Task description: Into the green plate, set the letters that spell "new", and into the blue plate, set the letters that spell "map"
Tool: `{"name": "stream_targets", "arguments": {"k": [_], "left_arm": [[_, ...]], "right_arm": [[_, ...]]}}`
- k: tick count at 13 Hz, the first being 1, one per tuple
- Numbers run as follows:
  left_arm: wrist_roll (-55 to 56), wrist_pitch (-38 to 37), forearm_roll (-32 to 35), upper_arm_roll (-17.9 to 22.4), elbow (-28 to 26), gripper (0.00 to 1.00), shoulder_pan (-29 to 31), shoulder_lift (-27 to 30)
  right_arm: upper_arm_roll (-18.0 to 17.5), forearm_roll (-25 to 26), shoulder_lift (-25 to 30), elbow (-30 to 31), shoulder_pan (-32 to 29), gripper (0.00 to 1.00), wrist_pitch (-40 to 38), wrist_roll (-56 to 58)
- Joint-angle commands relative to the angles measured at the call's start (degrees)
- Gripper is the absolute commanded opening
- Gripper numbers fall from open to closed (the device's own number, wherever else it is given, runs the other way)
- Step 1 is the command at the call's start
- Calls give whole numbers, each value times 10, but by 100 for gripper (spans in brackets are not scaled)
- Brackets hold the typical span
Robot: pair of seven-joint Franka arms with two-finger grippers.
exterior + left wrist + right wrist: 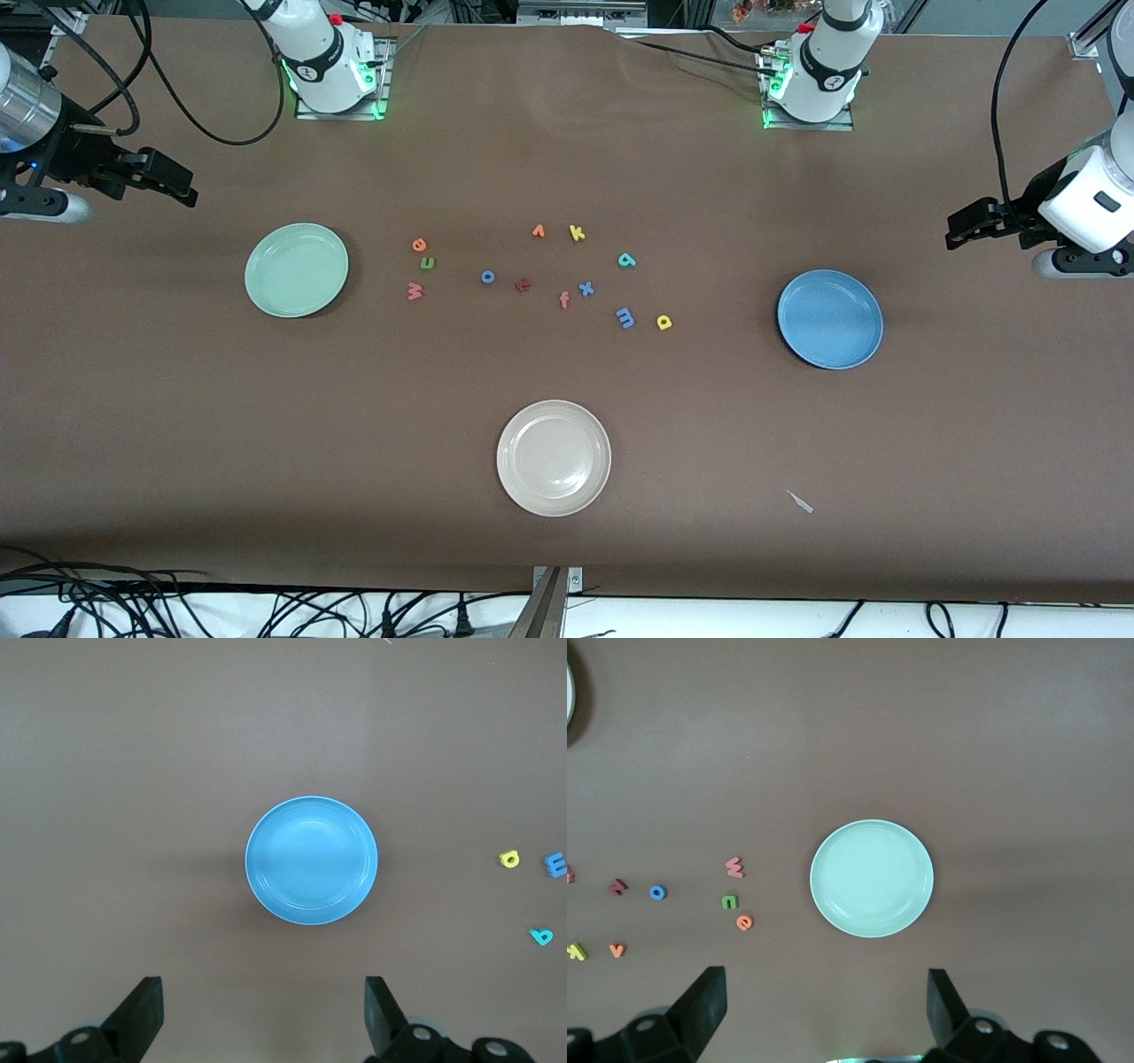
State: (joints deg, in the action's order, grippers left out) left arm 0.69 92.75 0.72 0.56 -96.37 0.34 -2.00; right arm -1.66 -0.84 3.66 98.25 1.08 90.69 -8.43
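Both arms wait high over the surface's ends, holding nothing: the left gripper (261, 1019) with fingers spread wide over the blue plate (311, 860), the right gripper (824, 1014) likewise over the green plate (872, 878). Three plates and twelve letters lie there; n (428, 262), e (420, 245), w (415, 291) near the green plate, m (625, 317), a (664, 322), p (626, 260) toward the blue plate.

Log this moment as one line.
left hand open over table beside blue plate | right hand open beside green plate | plates empty | letters on table
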Motion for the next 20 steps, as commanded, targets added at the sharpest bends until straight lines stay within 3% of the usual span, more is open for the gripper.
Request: {"name": "stream_targets", "arguments": {"k": [1,20], "left_arm": [[-11,8,3,0,-8,100,2,5],[-11,8,4,-1,2,100,-10,-15]], "right_arm": [[0,-5,4,-6,0,100,-9,-1],[0,-5,4,-6,-1,100,-9,-1]]}}
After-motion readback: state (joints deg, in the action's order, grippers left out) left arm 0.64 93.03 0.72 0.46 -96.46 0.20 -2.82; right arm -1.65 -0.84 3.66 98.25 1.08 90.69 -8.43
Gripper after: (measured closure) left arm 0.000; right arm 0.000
